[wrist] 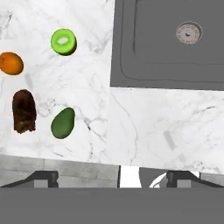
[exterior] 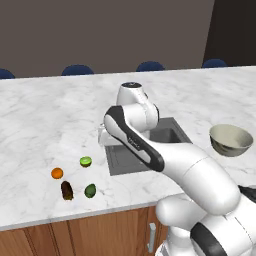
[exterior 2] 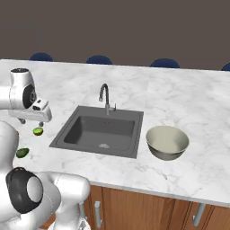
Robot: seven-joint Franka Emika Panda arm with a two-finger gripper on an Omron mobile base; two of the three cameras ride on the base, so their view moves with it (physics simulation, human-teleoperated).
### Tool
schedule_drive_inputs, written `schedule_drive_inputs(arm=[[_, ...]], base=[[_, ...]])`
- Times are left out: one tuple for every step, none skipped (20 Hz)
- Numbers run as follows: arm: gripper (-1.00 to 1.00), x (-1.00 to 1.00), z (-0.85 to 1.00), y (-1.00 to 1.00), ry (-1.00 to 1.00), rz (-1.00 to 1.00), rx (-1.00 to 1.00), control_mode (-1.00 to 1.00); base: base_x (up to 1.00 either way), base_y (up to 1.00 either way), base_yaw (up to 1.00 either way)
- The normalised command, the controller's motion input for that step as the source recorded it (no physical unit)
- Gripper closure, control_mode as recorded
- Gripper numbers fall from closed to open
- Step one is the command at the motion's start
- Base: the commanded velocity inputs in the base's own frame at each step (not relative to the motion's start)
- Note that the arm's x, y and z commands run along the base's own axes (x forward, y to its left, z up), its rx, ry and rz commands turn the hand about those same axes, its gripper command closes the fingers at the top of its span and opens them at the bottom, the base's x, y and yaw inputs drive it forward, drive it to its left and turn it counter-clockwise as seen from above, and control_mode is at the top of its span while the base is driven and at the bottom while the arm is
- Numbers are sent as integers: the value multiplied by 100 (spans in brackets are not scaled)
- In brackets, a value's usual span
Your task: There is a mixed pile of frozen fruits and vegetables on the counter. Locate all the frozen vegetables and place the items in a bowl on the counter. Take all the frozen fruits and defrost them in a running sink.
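The sink (exterior 2: 101, 130) sits sunk in the white marble counter (exterior: 45, 110), its dark faucet (exterior 2: 104, 96) rising at the far rim and the round drain (wrist: 189, 33) showing in the hand view. The gripper (wrist: 112, 177) hovers above the counter just beside the sink's near left corner, its fingers spread wide with nothing between them. All four food pieces lie left of the sink on the marble, apart from one another: the lime-green round piece (wrist: 64, 41) nearest the sink, the orange ball (wrist: 10, 63) farther left, the dark green oval (wrist: 63, 123) and the dark brown oblong (wrist: 24, 111) toward the counter's front edge. The pale bowl (exterior 2: 167, 142) stands just right of the sink, with nothing visible inside
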Motion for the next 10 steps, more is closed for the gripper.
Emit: schedule_drive_inputs(arm=[[-100, -13, -18, 58, 14, 12, -1, -100], [-100, 0, -16, 83, 17, 10, -4, -100], [-100, 0, -16, 90, 19, 11, -7, -100], [-100, 0, -20, 87, 19, 10, -6, -100], [-100, 0, -24, 85, 18, 9, -5, -100], [-100, 0, -30, 88, 18, 7, -5, -100], [-100, 0, -32, 87, 18, 7, -5, -100], [-100, 0, -32, 85, 22, 6, -3, -100], [-100, 0, -38, 70, 22, 8, -2, -100], [-100, -1, -39, 61, 20, 10, -2, -100]], base=[[0, 0, 0], [0, 0, 0], [0, 0, 0], [0, 0, 0], [0, 0, 0], [0, 0, 0], [0, 0, 0], [0, 0, 0], [0, 0, 0], [0, 0, 0]])
